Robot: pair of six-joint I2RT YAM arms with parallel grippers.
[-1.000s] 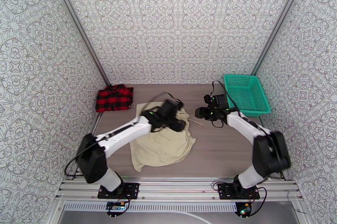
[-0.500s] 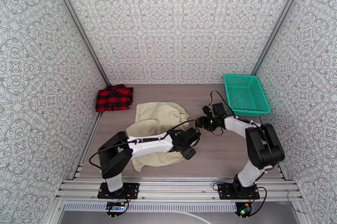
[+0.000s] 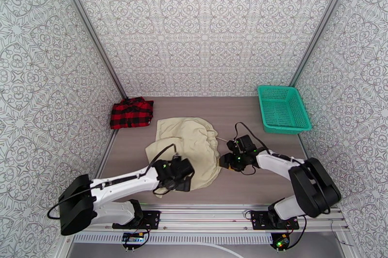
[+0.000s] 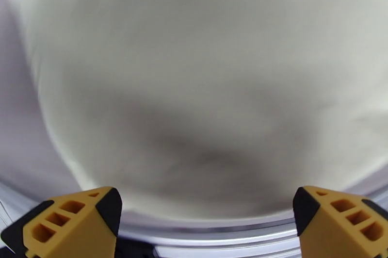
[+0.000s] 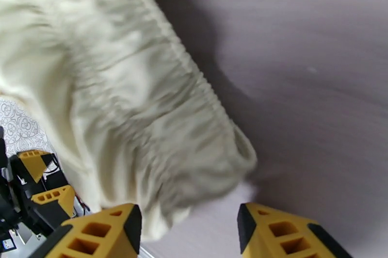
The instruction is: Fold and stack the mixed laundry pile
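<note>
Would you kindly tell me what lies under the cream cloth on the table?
The cream cloth lies on the brown table, which shows around its edges. Anything beneath its folds is covered and cannot be seen.

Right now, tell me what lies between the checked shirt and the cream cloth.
Nothing lies there. The top external view shows the checked shirt and the cream cloth lying apart, with only a narrow strip of bare table between them.

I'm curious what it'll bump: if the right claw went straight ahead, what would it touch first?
Probably the cream cloth, its gathered edge just ahead of the open right claw.
</note>
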